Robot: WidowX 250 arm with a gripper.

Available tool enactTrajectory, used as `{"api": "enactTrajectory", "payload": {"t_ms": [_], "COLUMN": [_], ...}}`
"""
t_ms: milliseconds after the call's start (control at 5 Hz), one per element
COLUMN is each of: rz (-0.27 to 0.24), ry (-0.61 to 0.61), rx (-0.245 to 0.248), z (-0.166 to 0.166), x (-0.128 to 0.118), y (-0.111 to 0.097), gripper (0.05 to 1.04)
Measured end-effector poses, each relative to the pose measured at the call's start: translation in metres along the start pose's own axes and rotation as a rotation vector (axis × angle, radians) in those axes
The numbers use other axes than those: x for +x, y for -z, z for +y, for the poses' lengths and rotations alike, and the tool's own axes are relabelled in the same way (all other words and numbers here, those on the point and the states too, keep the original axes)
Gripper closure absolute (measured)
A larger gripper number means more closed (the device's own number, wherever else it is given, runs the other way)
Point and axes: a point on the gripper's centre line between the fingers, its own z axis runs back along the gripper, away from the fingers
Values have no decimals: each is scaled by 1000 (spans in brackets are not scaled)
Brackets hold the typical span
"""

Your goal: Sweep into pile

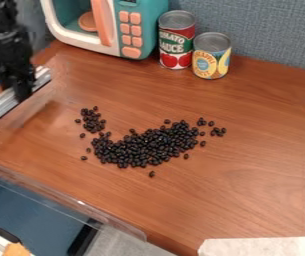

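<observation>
Nearest the camera, at 5 o'clock: white paper strip (261, 246), flat on the brown tabletop (241, 195). At 7 o'clock, past the table edge: clear-walled bin (114, 226). At 12 and 1 o'clock, side by side: red-labelled can (177, 42) and yellow-labelled can (211, 60). At 11 o'clock: toy microwave (138, 30).

Progress: partial, by estimate. Black beans (141, 149) mostly in one dense mass just below centre, but drawn out as a band from 8 o'clock towards 2 o'clock rather than a compact pile. Left to gather: loose clump off the mass at 10 o'clock, scattered beans at 2 o'clock, a few singles along the left side, one lone bean at 6 o'clock. Likely need: short inward strokes from both ends.

Pose: arm at 10 o'clock, down from the top edge, near vertical with a slight lean. Gripper (24, 95) low, over the middle of the pale bar (2, 104); closed on it, judging by bar visible to either side. Bar slanted from 8 towards 2 o'clock, well apart from the beans. Height above the wood: cannot tell.
</observation>
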Motion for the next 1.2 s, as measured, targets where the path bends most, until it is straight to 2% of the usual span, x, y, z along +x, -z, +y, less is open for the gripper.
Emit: {"api": "enactTrajectory", "payload": {"t_ms": [200,400,600,1000,1200], "rz": [4,43,53,31,24], "ry": [-16,-8,21,-11,-25], "rx": [-3,-40,-48,-80,-98], "z": [2,-16,-42,-91,-120], "x": [-4,-13,-15,-9,5], "y": [2,15,25,22,19], "gripper": [703,703,703,703,703]}}
